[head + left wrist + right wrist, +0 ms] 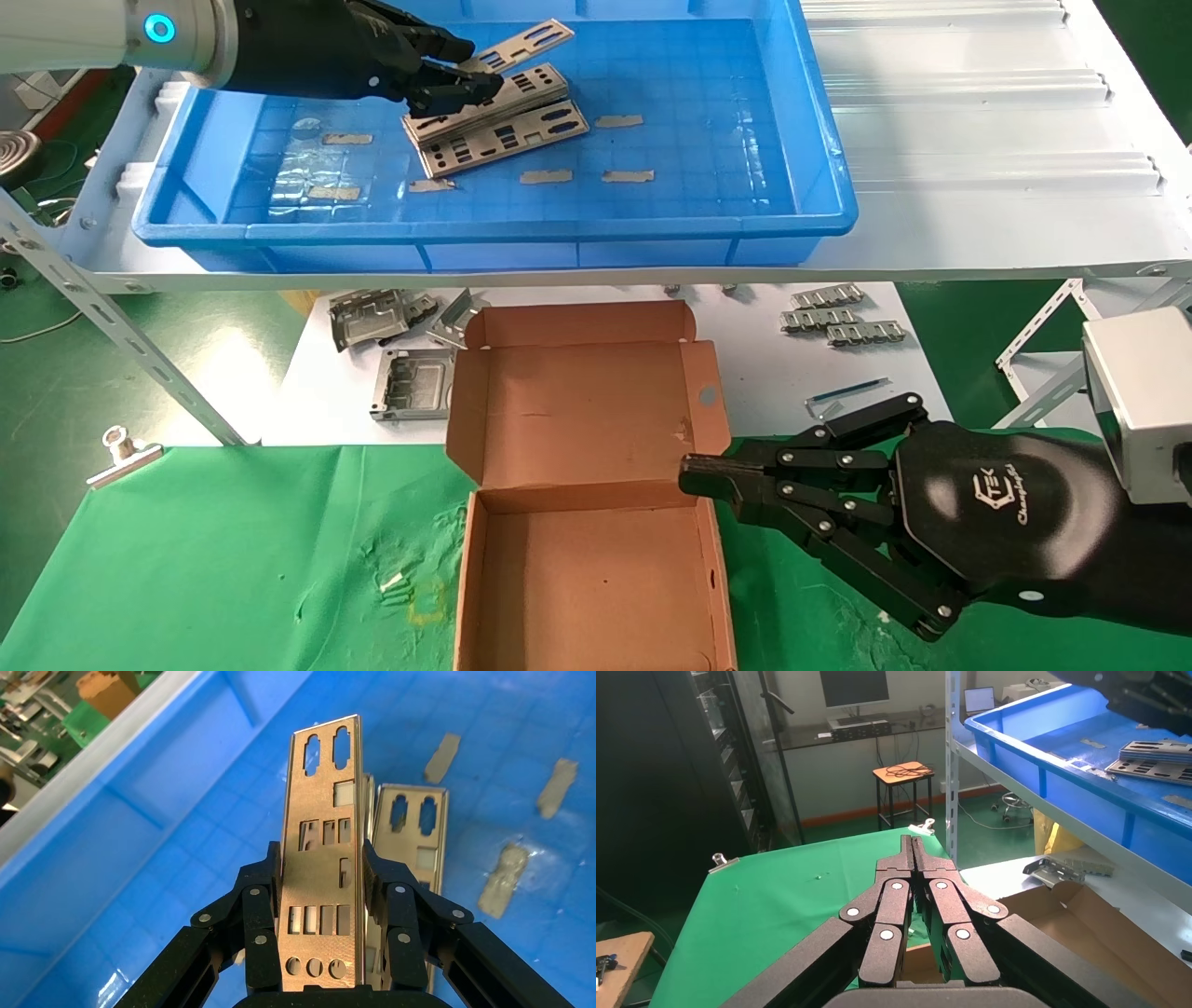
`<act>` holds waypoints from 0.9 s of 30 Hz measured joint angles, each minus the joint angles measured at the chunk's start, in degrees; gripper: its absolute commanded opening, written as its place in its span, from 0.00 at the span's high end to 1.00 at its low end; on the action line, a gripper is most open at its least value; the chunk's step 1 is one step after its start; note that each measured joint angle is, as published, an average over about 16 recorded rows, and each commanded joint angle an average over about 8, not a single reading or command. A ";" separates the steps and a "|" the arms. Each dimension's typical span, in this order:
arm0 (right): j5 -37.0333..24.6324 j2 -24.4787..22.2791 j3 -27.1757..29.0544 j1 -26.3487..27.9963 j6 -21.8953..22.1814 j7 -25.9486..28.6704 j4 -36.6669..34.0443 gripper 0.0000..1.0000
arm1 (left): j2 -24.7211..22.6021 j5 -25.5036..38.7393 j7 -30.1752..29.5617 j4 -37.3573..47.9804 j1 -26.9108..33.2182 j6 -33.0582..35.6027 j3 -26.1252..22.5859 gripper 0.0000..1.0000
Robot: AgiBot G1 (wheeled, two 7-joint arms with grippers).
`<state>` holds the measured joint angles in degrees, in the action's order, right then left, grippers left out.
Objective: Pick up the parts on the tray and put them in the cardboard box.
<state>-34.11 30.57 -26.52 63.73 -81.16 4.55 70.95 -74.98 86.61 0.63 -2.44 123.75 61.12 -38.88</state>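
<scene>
The blue tray (494, 226) sits on the white shelf. My left gripper (453, 82) is inside it at its back left, shut on one thin silver punched plate (527, 41) and holding it lifted at a tilt above a stack of like plates (507, 126). In the left wrist view the held plate (320, 846) is pinched by its long edges between the black fingers (261, 903), and the other plates (411, 829) lie below. The open cardboard box (587, 568) stands empty on the green cloth, with its lid (582, 410) up. My right gripper (694, 475) (912, 843) is shut and empty at the box's right wall.
Several small grey strips (545, 175) lie on the tray floor. Bulky folded metal brackets (386, 321) (843, 315) lie on the white table below the shelf, behind the box. A metal clip (121, 454) holds the green cloth at the left.
</scene>
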 measured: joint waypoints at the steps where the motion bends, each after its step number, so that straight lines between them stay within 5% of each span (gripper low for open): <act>1: 0.00 0.00 0.00 0.00 0.00 0.00 0.00 1.00 | 0.23 -0.25 0.17 -0.08 0.20 0.84 0.16 1.00; 17: 0.00 0.00 0.00 0.00 0.00 0.00 0.00 1.00 | 7.61 -7.23 7.83 -4.86 -0.09 27.12 3.24 1.00; 27: 0.00 0.00 0.00 0.00 0.00 0.00 0.00 1.00 | 15.20 -15.48 5.69 -21.29 -7.70 30.79 -1.48 1.00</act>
<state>-34.11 30.57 -26.52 63.73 -81.16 4.55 70.95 -59.77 71.14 6.32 -23.73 116.05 91.90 -40.36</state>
